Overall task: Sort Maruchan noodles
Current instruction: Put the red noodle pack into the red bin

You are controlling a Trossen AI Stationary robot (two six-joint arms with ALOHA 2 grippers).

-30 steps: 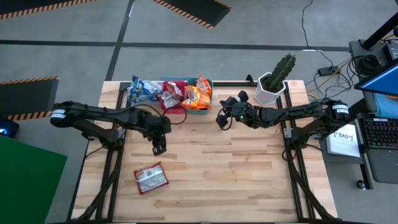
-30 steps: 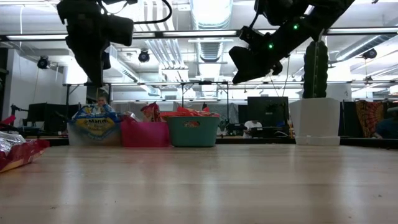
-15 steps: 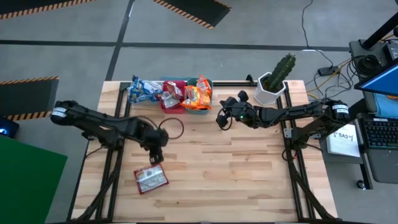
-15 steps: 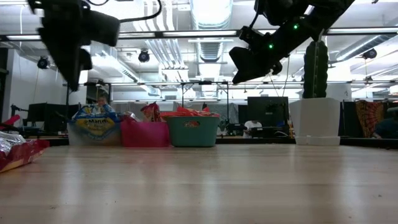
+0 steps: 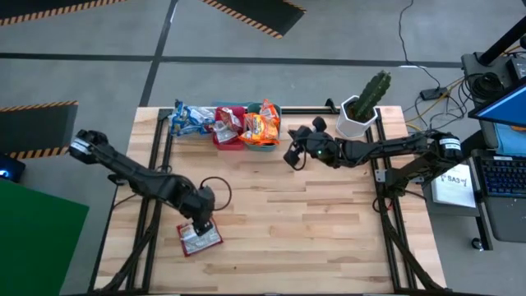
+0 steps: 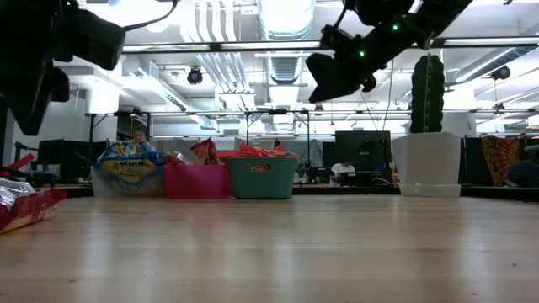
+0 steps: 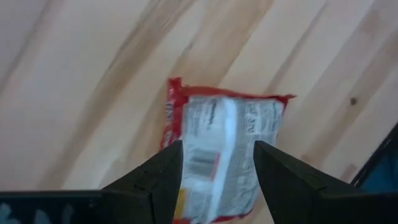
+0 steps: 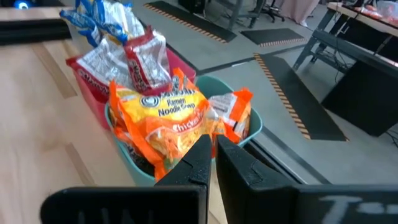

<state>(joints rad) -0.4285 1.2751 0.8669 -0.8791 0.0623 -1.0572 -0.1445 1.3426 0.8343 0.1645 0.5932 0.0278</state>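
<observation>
One red Maruchan noodle packet (image 5: 200,239) lies flat on the wood table near the front left, pale back panel up (image 7: 224,155). My left gripper (image 5: 200,225) hangs open just above it, pointing down, a finger over each long side (image 7: 217,149); I see no touch. At the table's far edge stand three bins: a clear one with blue packets (image 5: 187,117), a red one with red packets (image 5: 228,126) and a teal one with orange packets (image 5: 261,129). My right gripper (image 5: 290,156) is shut and holds nothing, raised just right of the teal bin (image 8: 239,124).
A cactus in a white pot (image 5: 362,111) stands at the far right corner, behind my right arm. Bare wood (image 5: 312,222) stretches across the middle and right of the table. In the low view the red packet (image 6: 25,206) lies at the left.
My left gripper has moved from the middle left of the table toward the near edge and down, ending over the red packet. The packet has stayed where it was.
</observation>
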